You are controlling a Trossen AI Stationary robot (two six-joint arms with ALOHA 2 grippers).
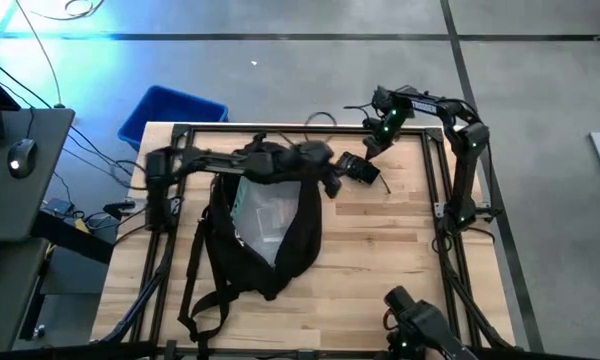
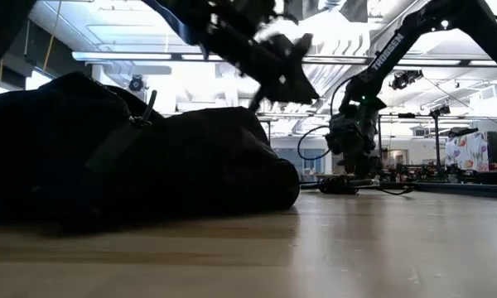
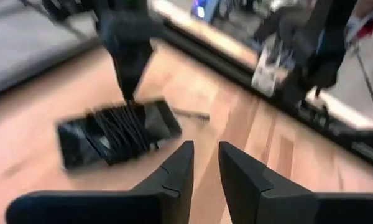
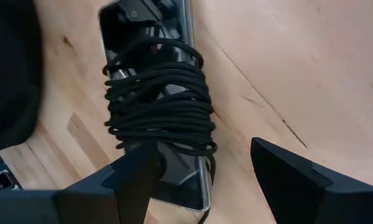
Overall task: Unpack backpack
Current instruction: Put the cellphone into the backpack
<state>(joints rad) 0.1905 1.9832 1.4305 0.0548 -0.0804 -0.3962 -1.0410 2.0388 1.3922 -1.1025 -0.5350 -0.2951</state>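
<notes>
Now the backpack (image 1: 265,225) lies on the worktop (image 1: 400,260), with bare wood beside it. Just beside the backpack, the left claw (image 1: 332,180) is nearly closed and holds nothing. The right claw (image 1: 372,150) is spread above the cord-wrapped phone (image 1: 358,169).

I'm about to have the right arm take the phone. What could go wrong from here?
1. The cable is wound loosely around the phone, which lies flat on the table; the open right gripper could catch only the cable.
2. The left gripper, empty, hangs nearby; the arms could collide.
3. The backpack lies close to the phone and may snag.
</notes>
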